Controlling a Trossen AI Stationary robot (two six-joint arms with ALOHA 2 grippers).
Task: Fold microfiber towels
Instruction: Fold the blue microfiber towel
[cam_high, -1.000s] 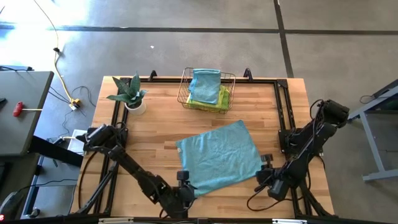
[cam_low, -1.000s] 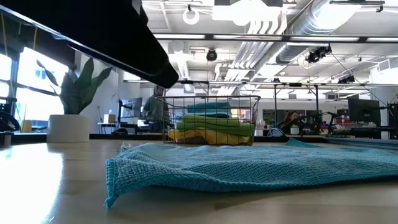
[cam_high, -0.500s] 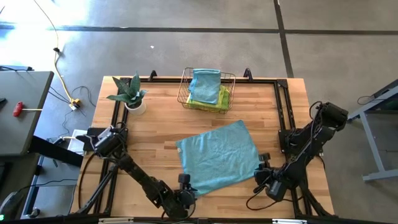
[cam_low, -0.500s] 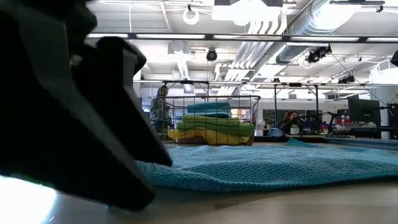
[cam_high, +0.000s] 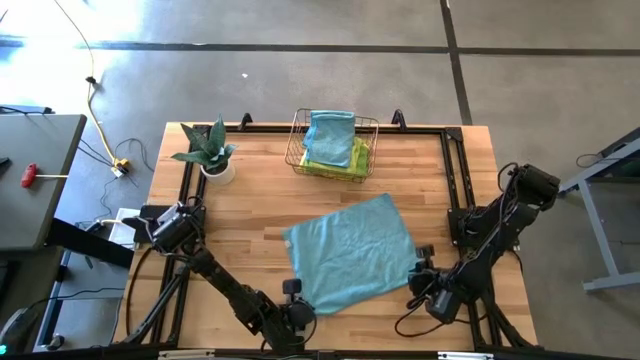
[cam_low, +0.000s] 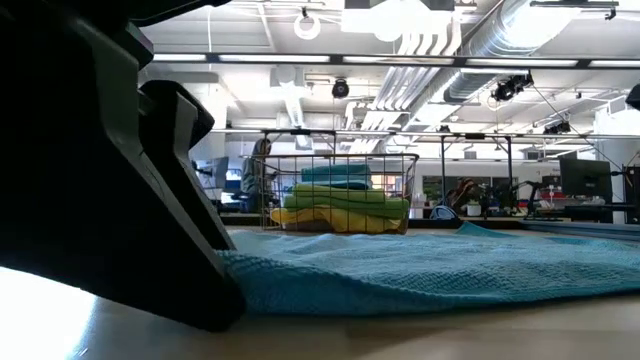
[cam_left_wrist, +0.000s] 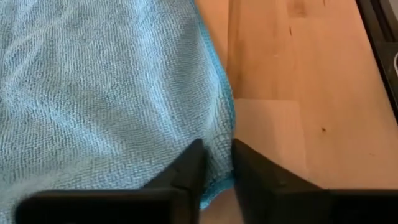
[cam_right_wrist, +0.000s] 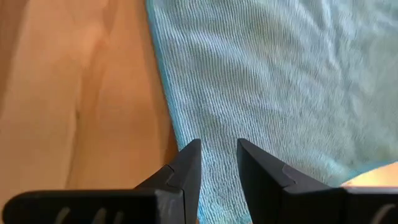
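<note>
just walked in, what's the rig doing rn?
Folding towels. A teal towel lies flat on the table. The left tool is pinching its near-left corner, and the right tool is hovering over the near-right corner. Nothing is lifted yet. More towels sit in the wire basket at the far edge.

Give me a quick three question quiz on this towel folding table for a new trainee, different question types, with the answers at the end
1. True or false: the teal towel spread on the table is already folded in half.
2. What does the wire basket hold? A) folded towels B) tools C) nothing
3. Fill in: the left gripper is pinching the towel's ____.

Key
1. False; it lies flat in one layer.
2. A
3. Edge, near a corner; the right gripper is at the opposite near corner.
</note>
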